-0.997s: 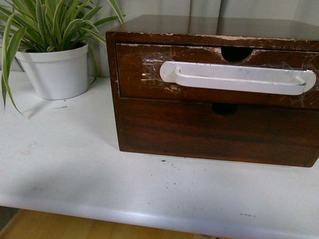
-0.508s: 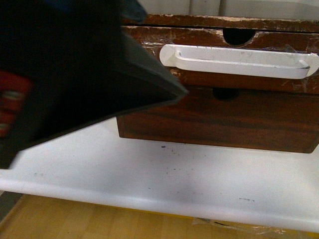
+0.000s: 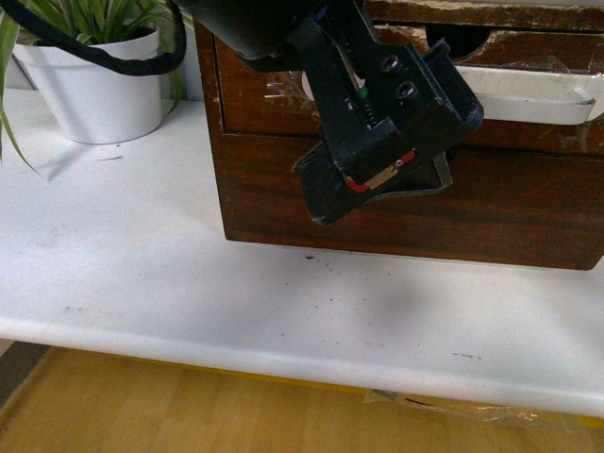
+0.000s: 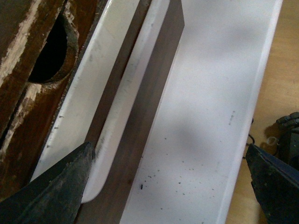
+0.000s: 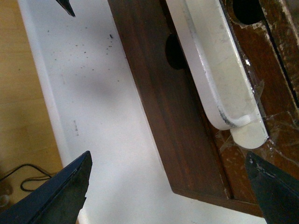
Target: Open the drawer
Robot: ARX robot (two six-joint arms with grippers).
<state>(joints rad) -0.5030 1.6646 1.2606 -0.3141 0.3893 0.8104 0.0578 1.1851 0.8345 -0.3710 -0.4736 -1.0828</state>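
Note:
The drawer (image 3: 253, 104) is the upper one of a dark brown chest, scratched, with a long white taped-on handle (image 3: 533, 94) and a half-round notch (image 3: 462, 42). My left gripper (image 3: 382, 193) is open and hangs in front of the handle's left part, hiding it. In the left wrist view the handle (image 4: 79, 116) ends between the jaws of the left gripper (image 4: 169, 154), close beside one finger (image 4: 56, 191); the notch (image 4: 49, 51) lies beyond. My right gripper (image 5: 168, 158) is open and looks down on the handle's right end (image 5: 247, 133) and the chest's corner; it is outside the front view.
The plain lower drawer (image 3: 528, 212) sits under the handled one. A plant in a white pot (image 3: 94, 85) stands left of the chest. The white table (image 3: 142, 283) ends at a front edge, with wooden floor (image 3: 189, 406) below. A cable (image 5: 18, 172) lies on the floor.
My left arm has swung in from the left, blocked the view half a second ago, and now hangs before the handle's left part. The chest now sits higher in the front view.

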